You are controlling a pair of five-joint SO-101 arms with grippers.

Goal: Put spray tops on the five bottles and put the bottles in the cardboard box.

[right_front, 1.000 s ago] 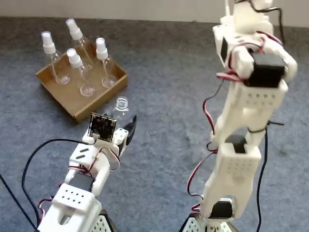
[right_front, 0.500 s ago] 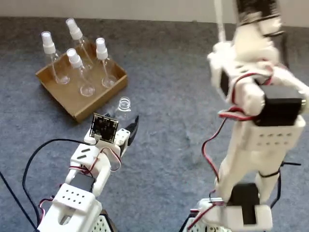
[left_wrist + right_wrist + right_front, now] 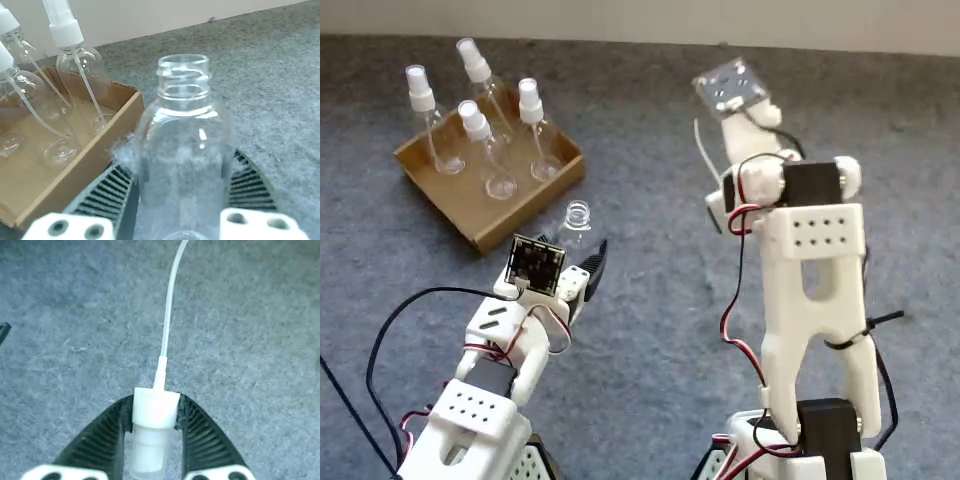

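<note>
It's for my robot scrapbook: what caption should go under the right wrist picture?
Right gripper clamps a white spray top, its thin tube pointing out over the grey carpet.

We can read no text, label, brand, number or sign in any of the views. Any marks on the small dark square circuit board (image 3: 533, 262), just beside the near corner of the brown cardboard box (image 3: 530, 205), are too small for us to tell.
</note>
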